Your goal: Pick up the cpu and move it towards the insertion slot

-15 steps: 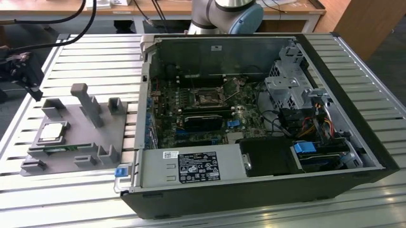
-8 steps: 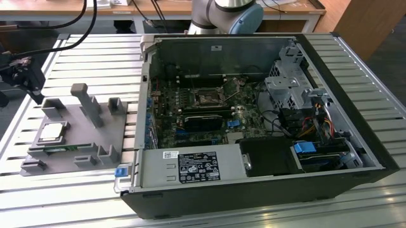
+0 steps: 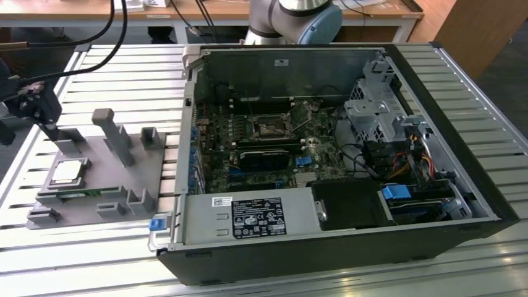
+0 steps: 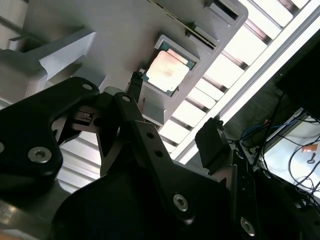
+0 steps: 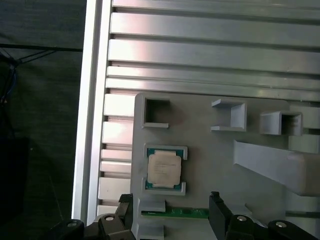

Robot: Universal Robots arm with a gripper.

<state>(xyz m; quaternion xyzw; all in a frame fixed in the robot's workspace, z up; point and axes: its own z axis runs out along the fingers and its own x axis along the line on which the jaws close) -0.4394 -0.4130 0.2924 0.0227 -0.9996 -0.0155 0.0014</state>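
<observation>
The cpu, a flat silvery square with a green rim, lies in a recess of the grey fixture plate on the exterior view's left. My gripper hangs over the plate's far edge, above the cpu and not touching it. It is open, and its dark fingertips have nothing between them. The insertion slot, a square socket with a metal frame, sits on the motherboard inside the open computer case, well to the exterior view's right of the gripper.
Upright grey posts rise from the fixture plate close to the gripper. A thin green memory stick lies beside the cpu. The computer case wall stands between plate and socket. The slatted metal table ends just past the plate.
</observation>
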